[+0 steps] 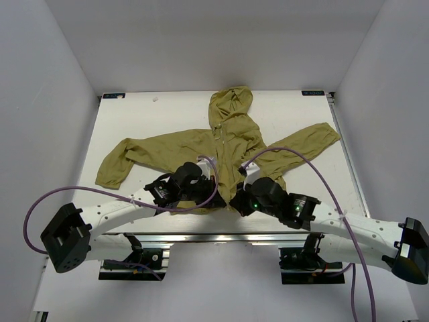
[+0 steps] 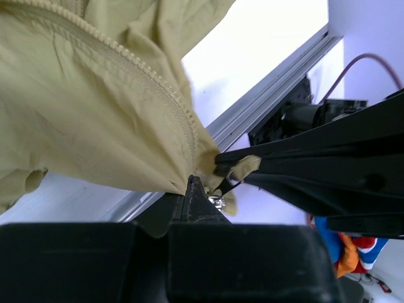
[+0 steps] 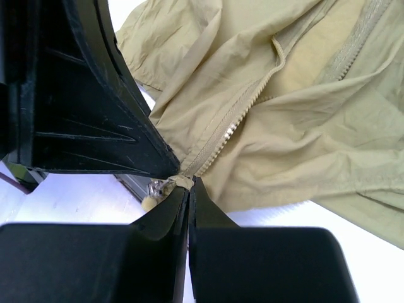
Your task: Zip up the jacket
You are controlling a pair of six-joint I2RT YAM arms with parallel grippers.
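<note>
The olive jacket (image 1: 234,141) lies flat on the white table, hood at the far end and sleeves spread. Its light zipper (image 3: 233,123) runs down the front and also shows in the left wrist view (image 2: 158,95). Both grippers meet at the jacket's bottom hem near the table's front edge. My left gripper (image 1: 216,196) is shut on the hem fabric at the zipper's lower end (image 2: 191,184). My right gripper (image 1: 234,200) is shut on the zipper's bottom end (image 3: 189,183), right beside the left one. A small metal slider (image 2: 217,202) hangs between them, also in the right wrist view (image 3: 153,187).
The aluminium rail of the table's front edge (image 1: 214,238) runs just under the hem, also in the left wrist view (image 2: 265,95). White walls enclose the table (image 1: 154,121) on three sides. Purple cables (image 1: 288,153) loop over both arms.
</note>
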